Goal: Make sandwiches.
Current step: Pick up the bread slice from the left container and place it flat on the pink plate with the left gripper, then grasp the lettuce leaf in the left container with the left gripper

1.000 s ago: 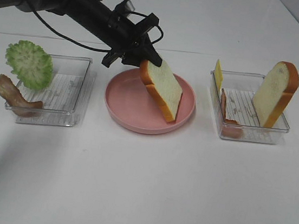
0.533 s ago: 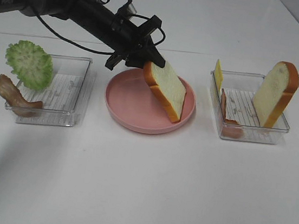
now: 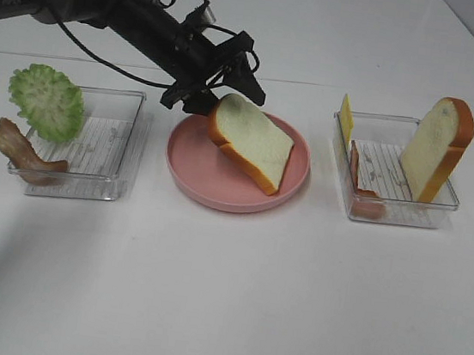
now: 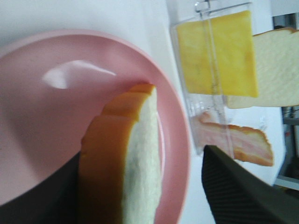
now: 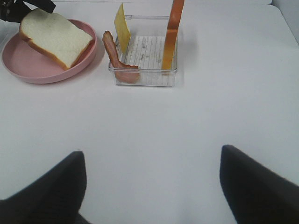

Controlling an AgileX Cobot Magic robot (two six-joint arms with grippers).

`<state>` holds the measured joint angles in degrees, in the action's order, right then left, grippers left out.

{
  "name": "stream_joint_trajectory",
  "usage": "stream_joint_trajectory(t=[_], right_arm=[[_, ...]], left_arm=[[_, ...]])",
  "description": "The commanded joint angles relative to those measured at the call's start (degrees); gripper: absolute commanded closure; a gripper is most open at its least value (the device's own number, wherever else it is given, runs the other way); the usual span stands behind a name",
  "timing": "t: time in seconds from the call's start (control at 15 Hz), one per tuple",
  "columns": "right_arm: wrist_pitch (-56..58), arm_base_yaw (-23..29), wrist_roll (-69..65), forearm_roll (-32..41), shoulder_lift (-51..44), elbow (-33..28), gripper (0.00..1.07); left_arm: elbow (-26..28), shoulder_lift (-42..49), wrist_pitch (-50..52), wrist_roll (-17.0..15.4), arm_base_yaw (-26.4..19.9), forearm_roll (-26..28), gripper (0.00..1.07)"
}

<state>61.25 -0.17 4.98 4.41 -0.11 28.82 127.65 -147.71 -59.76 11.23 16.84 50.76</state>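
A white bread slice [image 3: 250,140] with an orange-brown crust lies tilted on the round pink plate [image 3: 194,172], its upper end still raised. My left gripper [image 3: 222,87] hangs open at that raised end, one finger [image 4: 243,196] clear of the bread [image 4: 121,177]. A ruffled green lettuce leaf [image 3: 47,102] and a bacon strip [image 3: 20,147] lean on the left tray [image 3: 111,149]. The right tray [image 3: 389,205] holds a yellow cheese slice [image 3: 345,117], bacon [image 3: 361,188] and an upright bread slice [image 3: 438,148]. My right gripper [image 5: 152,186] is open over bare table, out of the high view.
The white table [image 3: 222,297] runs wide in front of the plate and trays. In the right wrist view the right tray [image 5: 145,70], cheese [image 5: 122,23] and bacon [image 5: 117,56] stand well ahead of the fingers [image 5: 261,186]. The left arm [image 3: 111,2] reaches in from the back left.
The left gripper has opened and the bread slice has tipped from hanging steeply down to lying on the plate. The right arm has not moved.
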Motion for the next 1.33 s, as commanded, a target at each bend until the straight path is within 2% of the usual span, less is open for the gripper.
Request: stream_joint_trajectory(t=[0.07, 0.13, 0.27, 0.33, 0.47, 0.67, 0.73, 0.8, 1.0, 1.33], right_arm=[[-0.52, -0.34, 0.46, 0.23, -0.92, 0.0, 0.32], [-0.52, -0.34, 0.46, 0.23, -0.92, 0.0, 0.32], [-0.52, -0.34, 0.46, 0.23, -0.92, 0.0, 0.32], [-0.52, -0.34, 0.46, 0.23, -0.92, 0.0, 0.32], [-0.52, -0.34, 0.46, 0.23, -0.92, 0.0, 0.32], [-0.52, -0.34, 0.46, 0.23, -0.92, 0.0, 0.32], [-0.52, -0.34, 0.46, 0.29, -0.92, 0.0, 0.32], [-0.52, -0.34, 0.46, 0.29, -0.92, 0.0, 0.32], [-0.52, -0.34, 0.46, 0.52, -0.92, 0.0, 0.32], [-0.52, -0.34, 0.46, 0.69, -0.92, 0.0, 0.32]], left_arm=[[6.07, 0.0, -1.83, -1.66, 3.15, -15.53, 0.44], [6.07, 0.0, -1.83, -1.66, 3.15, -15.53, 0.44], [9.17, 0.0, -2.52, -4.24, 5.9, -24.29, 0.44], [10.66, 0.0, -3.44, -8.31, 7.62, -30.77, 0.44], [12.03, 0.0, -6.3, -13.41, 9.63, -38.16, 0.44], [12.72, 0.0, -9.22, -16.96, 11.34, -42.23, 0.43], [13.01, 0.11, -10.08, -16.96, 11.8, -44.52, 0.42], [13.75, 0.34, -11.4, -16.96, 12.09, -46.52, 0.4], [13.87, 2.69, -11.8, -21.26, 12.61, -48.07, 0.29], [15.7, 7.62, -13.98, -20.74, 12.2, -48.93, 0.3]])
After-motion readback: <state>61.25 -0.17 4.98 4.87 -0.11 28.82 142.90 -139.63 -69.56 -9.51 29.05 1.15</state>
